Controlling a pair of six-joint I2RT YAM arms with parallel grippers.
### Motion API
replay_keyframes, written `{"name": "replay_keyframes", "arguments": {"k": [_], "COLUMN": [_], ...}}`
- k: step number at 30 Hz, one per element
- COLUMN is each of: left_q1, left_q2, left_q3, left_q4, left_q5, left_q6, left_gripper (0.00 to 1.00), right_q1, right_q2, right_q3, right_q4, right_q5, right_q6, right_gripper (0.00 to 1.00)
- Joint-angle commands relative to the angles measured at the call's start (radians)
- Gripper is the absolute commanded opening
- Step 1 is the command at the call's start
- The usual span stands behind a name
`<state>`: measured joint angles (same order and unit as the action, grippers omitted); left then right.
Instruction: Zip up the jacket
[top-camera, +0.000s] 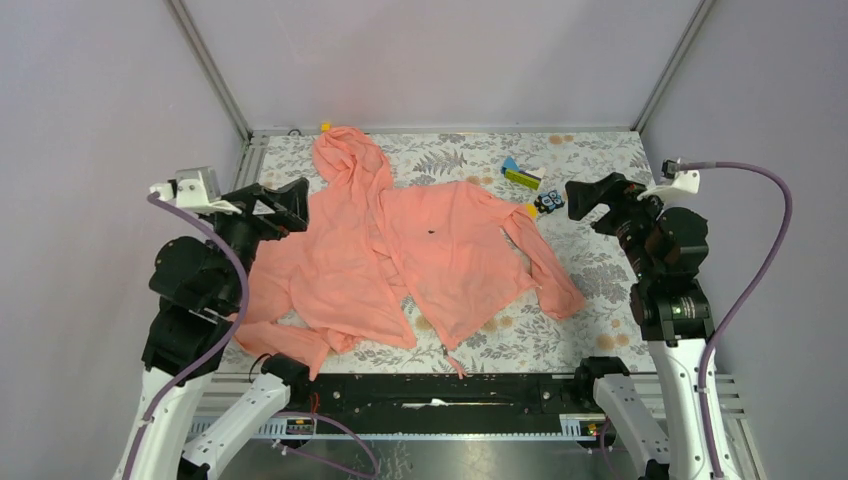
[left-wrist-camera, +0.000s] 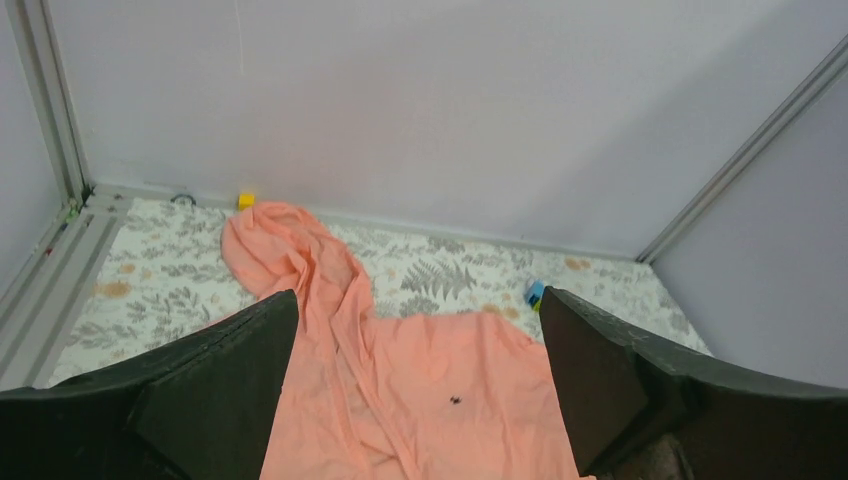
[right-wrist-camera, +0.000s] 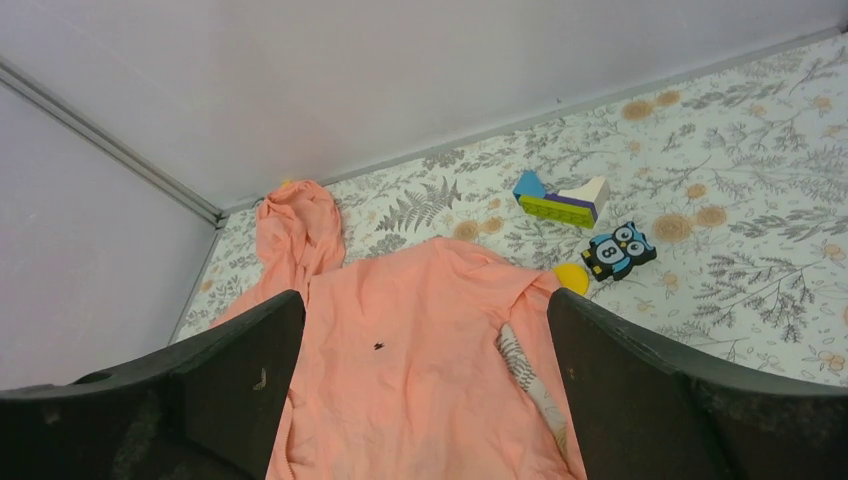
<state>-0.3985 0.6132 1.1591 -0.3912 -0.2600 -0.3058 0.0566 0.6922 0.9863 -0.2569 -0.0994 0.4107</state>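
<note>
Left tool (top-camera: 285, 205) is hanging over the left side of the table (top-camera: 600, 270), above the jacket's left shoulder. Its fingers (left-wrist-camera: 230, 380) are standing wide apart and holding nothing. The left wrist view is showing it raised clear of the cloth.

The jacket (top-camera: 400, 260) is lying spread flat across the table's middle, front up, and taking up most of the left and centre. Its hood (top-camera: 345, 160) is pointing to the far edge, just beside a small yellow block (top-camera: 325, 127) at the far rail. The left sleeve (top-camera: 285, 340) is bunching near the left arm's base. The right sleeve (top-camera: 550, 270) is running out toward the near right. A tiny dark mark (top-camera: 431, 232) is showing on the right chest panel. The front panels are lying parted below the hood, with the left one folding over at the near side. Zipper teeth are too small to make out.

Right of the jacket, a brick stack (top-camera: 520, 174) in blue, green, purple and white is sitting on the far side of the table. A yellow disc (top-camera: 530, 210) is touching the jacket's right shoulder, and a blue owl figure (top-camera: 549, 203) is sitting just beside it.

Right tool (top-camera: 580, 195) is hanging at the right, near the owl figure. It is gaping wide and empty, raised above the table and pointing toward the jacket.
</note>
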Motion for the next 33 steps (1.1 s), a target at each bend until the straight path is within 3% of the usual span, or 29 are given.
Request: {"name": "replay_keyframes", "arguments": {"k": [1, 9, 15, 19, 23, 25, 29, 33], "left_q1": [-0.002, -0.002, -0.002, -0.002, -0.002, -0.002, -0.002, -0.002], "left_q2": [0.024, 0.015, -0.025, -0.016, 0.039, 0.081, 0.177, 0.308], "left_q3": [-0.049, -0.139, -0.292, -0.347, -0.411, -0.454, -0.549, -0.628], "left_q4": [-0.047, -0.101, -0.024, -0.015, -0.012, 0.013, 0.119, 0.270], "left_q5": [0.048, 0.017, 0.089, 0.217, 0.344, 0.383, 0.532, 0.665], "left_q6": [-0.012, -0.076, -0.138, -0.182, -0.221, -0.249, -0.332, -0.432], "left_gripper": [0.99, 0.99, 0.99, 0.99, 0.99, 0.99, 0.99, 0.90], "right_q1": [-0.004, -0.005, -0.007, -0.006, 0.009, 0.074, 0.329, 0.499], "right_q2": [0.051, 0.115, 0.081, 0.119, 0.305, 0.368, 0.466, 0.557], "right_q3": [-0.028, -0.148, -0.292, -0.291, -0.250, -0.255, -0.267, -0.331], "right_q4": [0.014, 0.136, 0.342, 0.278, 0.206, 0.215, 0.237, 0.367], "right_q5": [-0.036, -0.203, -0.269, -0.250, -0.404, -0.431, -0.324, -0.346], "right_q6": [0.032, 0.070, 0.164, 0.176, 0.183, 0.187, 0.191, 0.248], "right_gripper": [0.98, 0.98, 0.98, 0.98, 0.98, 0.98, 0.99, 0.86]}}
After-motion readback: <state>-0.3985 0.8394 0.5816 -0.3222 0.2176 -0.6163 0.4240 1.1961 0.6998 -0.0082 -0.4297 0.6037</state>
